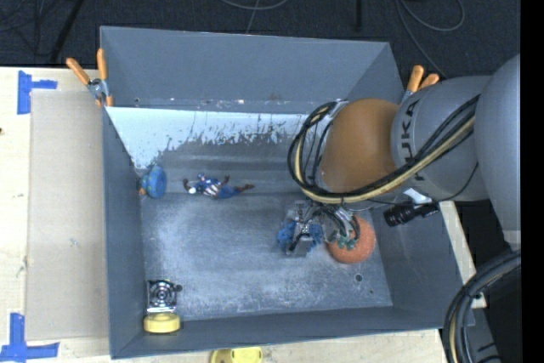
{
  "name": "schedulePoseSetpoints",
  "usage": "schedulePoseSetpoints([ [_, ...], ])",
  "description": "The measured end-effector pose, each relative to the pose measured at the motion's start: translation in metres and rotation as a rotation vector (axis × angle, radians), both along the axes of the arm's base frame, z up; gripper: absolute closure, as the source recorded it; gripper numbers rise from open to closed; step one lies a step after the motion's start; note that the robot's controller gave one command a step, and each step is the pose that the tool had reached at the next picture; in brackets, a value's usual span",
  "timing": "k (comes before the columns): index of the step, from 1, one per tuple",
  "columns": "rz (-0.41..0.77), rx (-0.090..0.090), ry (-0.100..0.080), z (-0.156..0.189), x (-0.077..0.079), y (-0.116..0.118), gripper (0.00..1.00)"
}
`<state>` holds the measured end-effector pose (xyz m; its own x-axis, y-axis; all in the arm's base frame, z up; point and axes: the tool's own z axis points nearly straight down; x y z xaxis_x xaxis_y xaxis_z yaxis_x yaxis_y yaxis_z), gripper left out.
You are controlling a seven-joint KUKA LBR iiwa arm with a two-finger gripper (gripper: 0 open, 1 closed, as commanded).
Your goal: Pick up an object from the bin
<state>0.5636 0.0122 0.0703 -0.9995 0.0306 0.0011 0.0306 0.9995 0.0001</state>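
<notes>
The gripper is low in the bin, at the lower right of the floor, under the arm's orange wrist cover. It sits just above two things that lie close together: a small blue toy on its left and an orange ball on its right. Which of the two it is set on cannot be told, nor can I tell how far open the gripper is or whether it has hold of anything; both things appear to rest on the bin floor.

Judging from this, the approach is done, while the grasp and the lift remain.

Well apart, a blue figure and a blue round piece lie at the middle left. A yellow roll with a small silver thing just above it sits in the lower left corner.
</notes>
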Motion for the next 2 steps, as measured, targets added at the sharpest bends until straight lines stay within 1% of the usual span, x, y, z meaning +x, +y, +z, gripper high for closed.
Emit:
schedulePoseSetpoints([
  [1,-0.001,0.000,0.000,0.000,0.000,0.000,1.00],
  [2,0.004,0.000,-0.006,0.200,-0.011,-0.023,1.00],
])
